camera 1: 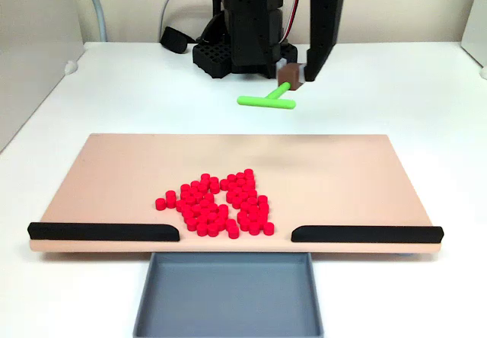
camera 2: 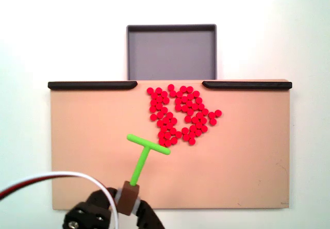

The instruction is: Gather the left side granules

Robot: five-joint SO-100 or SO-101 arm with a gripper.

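Observation:
The granules (camera 1: 217, 205) (camera 2: 180, 113) are many small red cylinders in one loose cluster on the tan board (camera 1: 342, 178) (camera 2: 247, 151), just behind the gap between two black rails. My gripper (camera 1: 295, 74) (camera 2: 128, 200) is shut on the brown handle of a green T-shaped pusher (camera 1: 266, 100) (camera 2: 148, 144). In a fixed view from the front, the pusher hangs in the air above the board's far edge. In a fixed view from above, its crossbar lies just beside the cluster's lower left corner.
Two black rails (camera 1: 104, 231) (camera 1: 365, 234) line the board's front edge, with a grey tray (camera 1: 228, 292) (camera 2: 171, 51) below the gap. The arm's black base (camera 1: 243, 49) and a white cable (camera 2: 51, 180) stand behind the board.

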